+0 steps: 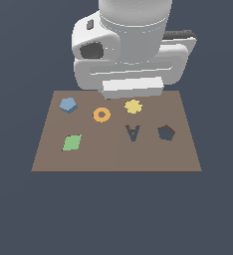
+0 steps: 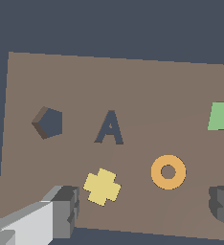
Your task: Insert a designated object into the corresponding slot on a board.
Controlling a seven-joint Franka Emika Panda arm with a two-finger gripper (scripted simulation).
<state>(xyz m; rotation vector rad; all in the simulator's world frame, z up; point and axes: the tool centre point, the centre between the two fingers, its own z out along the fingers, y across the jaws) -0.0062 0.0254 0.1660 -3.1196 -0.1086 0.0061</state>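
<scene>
— Any writing?
— Only a dark letter-A cutout (image 1: 132,133).
— And the blue block (image 1: 68,104)?
— A flat light-blue pentagon near the board's (image 1: 113,157) far corner, on the exterior view's left, well apart from the pentagon slot (image 1: 166,132).
— The gripper (image 2: 145,210)?
— Spread wide, empty, above the yellow flower (image 2: 102,186) and orange ring (image 2: 168,172)

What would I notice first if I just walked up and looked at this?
First the big white robot arm, hanging over the far edge of the brown board. Then the bright shapes lying on the board: a light-blue pentagon block at the exterior view's far left, an orange ring, a yellow flower and a green diamond. The dark pentagon slot sits empty on the right.
</scene>
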